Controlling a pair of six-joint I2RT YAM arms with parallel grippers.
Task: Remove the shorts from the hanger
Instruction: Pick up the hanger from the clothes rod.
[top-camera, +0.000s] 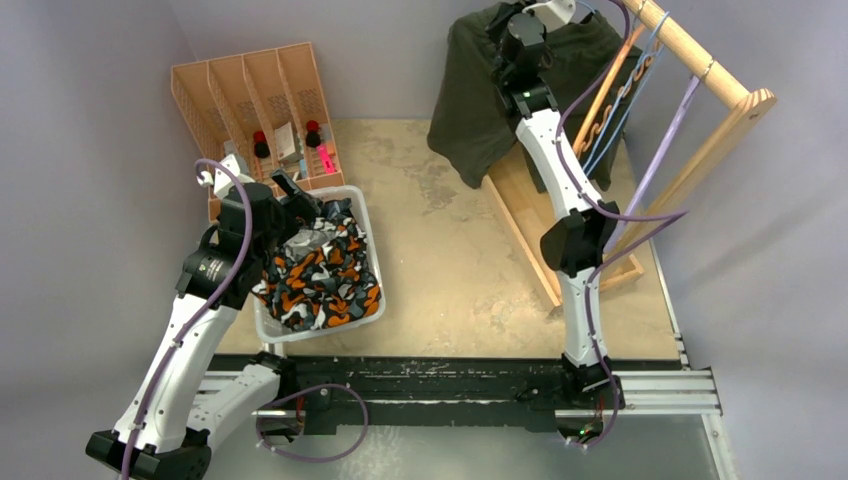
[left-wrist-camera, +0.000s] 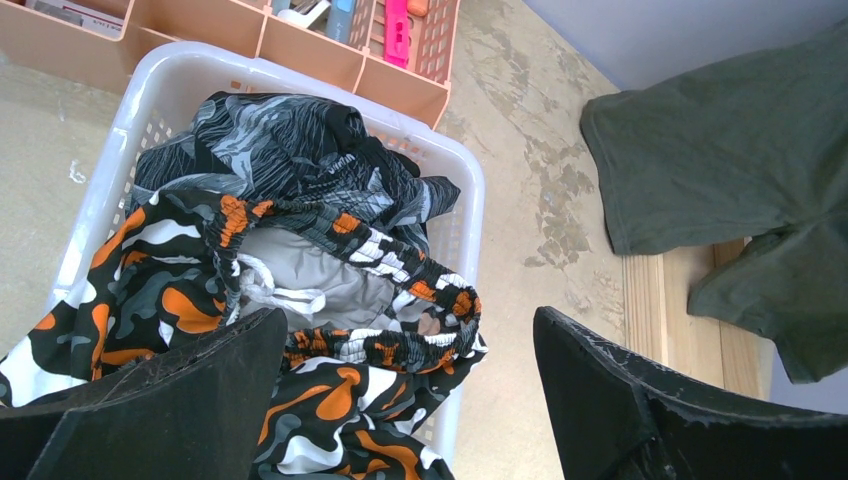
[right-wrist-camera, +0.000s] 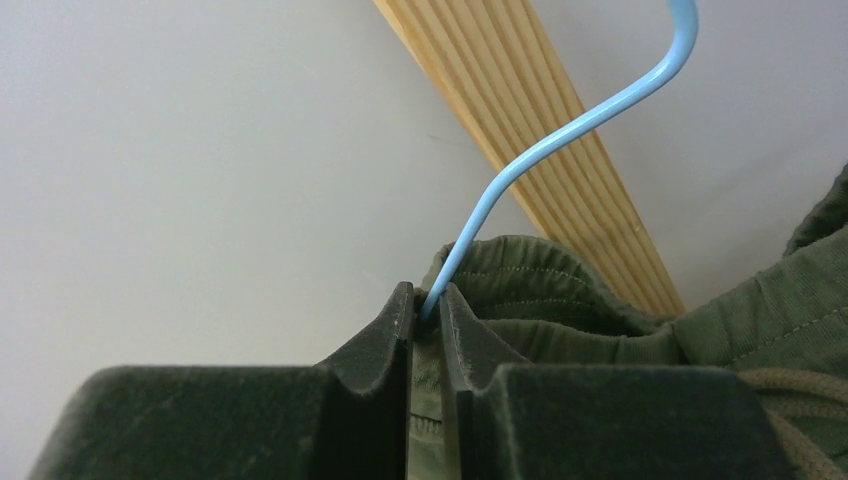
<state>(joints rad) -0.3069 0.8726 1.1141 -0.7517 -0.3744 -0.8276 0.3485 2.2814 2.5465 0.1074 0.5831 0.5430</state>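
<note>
Hanging: one olive shorts (top-camera: 480, 100); one basket (left-wrist-camera: 468, 195), two pairs (top-camera: 320, 285).

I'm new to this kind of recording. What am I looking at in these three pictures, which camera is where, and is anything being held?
This is a robot: a left arm and a right arm, bolted at the near edge of a table. The wide picture comes from a camera above and behind them. The other two come from a camera on each wrist.

On the table stand an orange organiser, a wooden rack and a white basket. The basket holds orange-black-white camouflage shorts and dark blue-grey camouflage shorts.

The left gripper hangs open over the basket, holding nothing. The right gripper, up at the rack, is closed on the wire of a blue hanger carrying olive green shorts.
</note>
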